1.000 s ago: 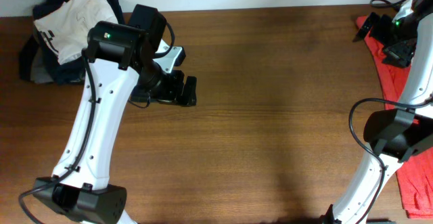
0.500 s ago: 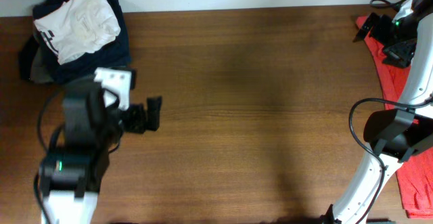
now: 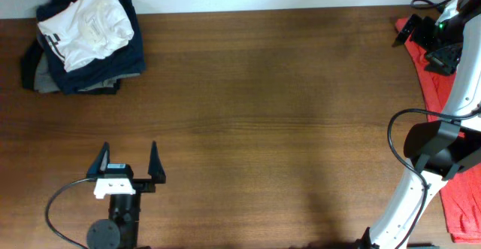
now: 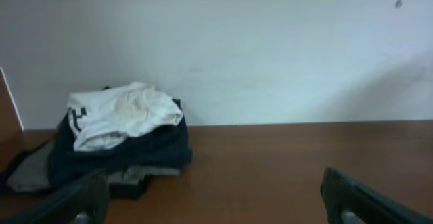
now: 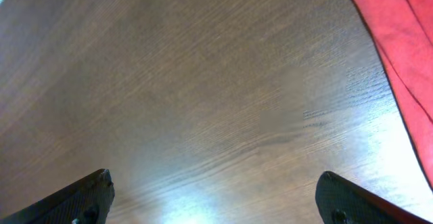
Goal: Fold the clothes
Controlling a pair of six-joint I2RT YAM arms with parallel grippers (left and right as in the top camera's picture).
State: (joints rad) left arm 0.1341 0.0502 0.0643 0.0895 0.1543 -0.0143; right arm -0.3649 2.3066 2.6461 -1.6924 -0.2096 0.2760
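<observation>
Resting on one navy pile (image 3: 105,70): one white T-shirt (image 3: 86,27).

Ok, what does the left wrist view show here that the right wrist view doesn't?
Only the left wrist view: the white T-shirt, lying on top of a pile of dark navy garments, with a pale wall behind them.

Only the right wrist view: a red cloth along the right edge of the frame, lying on the table.

Both: the same brown wooden table, and each camera's own pincer open and holding nothing, the left pincer and right pincer, with fingertips wide apart at the bottom corners.
</observation>
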